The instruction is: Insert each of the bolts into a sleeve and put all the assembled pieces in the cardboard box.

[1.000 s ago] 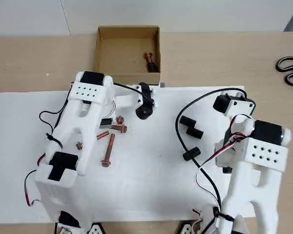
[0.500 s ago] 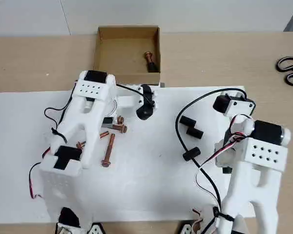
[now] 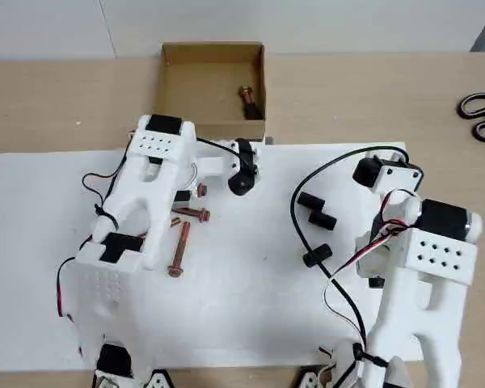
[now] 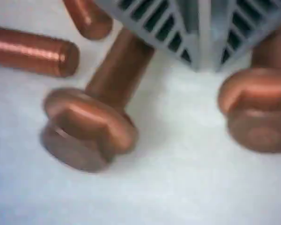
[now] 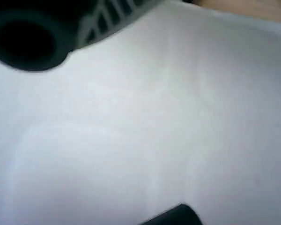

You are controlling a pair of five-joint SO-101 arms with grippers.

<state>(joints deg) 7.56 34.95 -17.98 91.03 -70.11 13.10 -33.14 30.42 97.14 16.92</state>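
Several copper flanged bolts (image 4: 86, 129) lie on the white foam sheet (image 3: 250, 299) under the left gripper (image 4: 201, 47), its grip unreadable; crowding risks pinching two, or sending one rolling away.

The white left arm (image 3: 141, 202) partly hides the small copper-coloured metal bolts (image 3: 196, 212) beneath it. The black-handled scissors (image 3: 481, 115) are cut off by the high view's edge; the black tubular sleeve (image 5: 25, 40) is blurred.

Glossy copper-coloured metal bolts (image 4: 91, 117) lie on matt white foam sheet (image 3: 250, 299).
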